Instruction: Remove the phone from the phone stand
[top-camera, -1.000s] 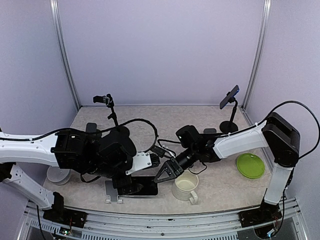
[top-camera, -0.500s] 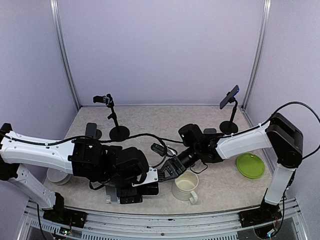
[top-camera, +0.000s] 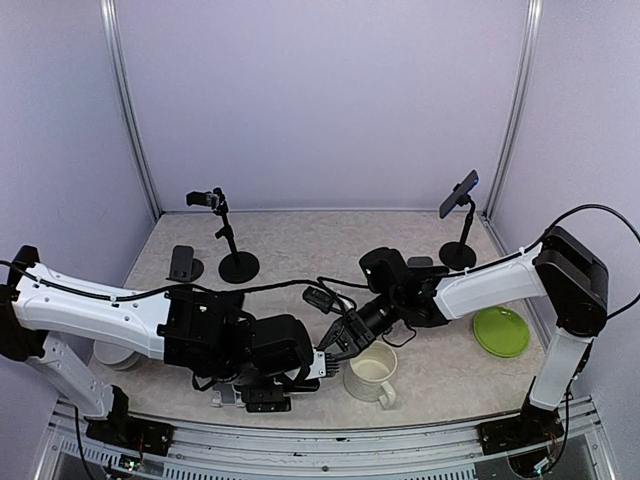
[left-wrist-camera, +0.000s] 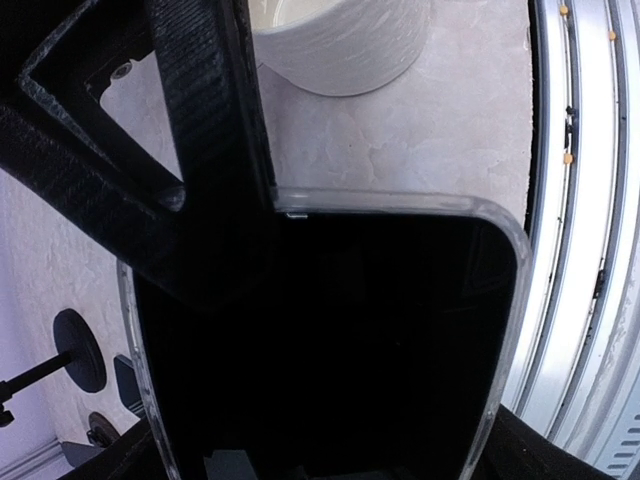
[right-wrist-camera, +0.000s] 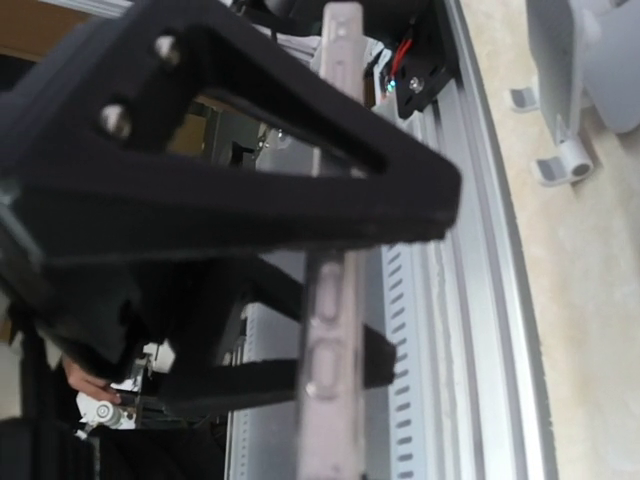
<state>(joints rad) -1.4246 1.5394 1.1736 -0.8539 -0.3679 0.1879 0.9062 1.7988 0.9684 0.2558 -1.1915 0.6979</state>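
Finding one: since the earlier top view my left arm has swung down to the lower centre of the frame. Its wrist now covers the phone (left-wrist-camera: 330, 350), which was lying in plain sight there before. My right gripper (top-camera: 338, 345) has hardly moved.

Finding two: in the left wrist view the phone's dark face fills the frame. My left gripper (top-camera: 264, 398) stands with its fingers (left-wrist-camera: 210, 150) wide apart over it, and I cannot tell whether they press on the case.

My right claw is drawn together. The phone's edge shows between its fingers in the right wrist view (contact not confirmed).

The phone stand (right-wrist-camera: 575, 70) sits in the upper right of that view, seemingly apart from the phone. I judge the lift begun but not proven complete.

Clearances:
- The table's near rail (left-wrist-camera: 570, 200) runs close along the right of the left wrist view, so there is no room that way.
- The mug (top-camera: 372, 375) stands just beside my right claw.
- Open table (top-camera: 300, 240) lies toward the upper centre of the top view.
- The green plate (top-camera: 500, 330) is well apart.
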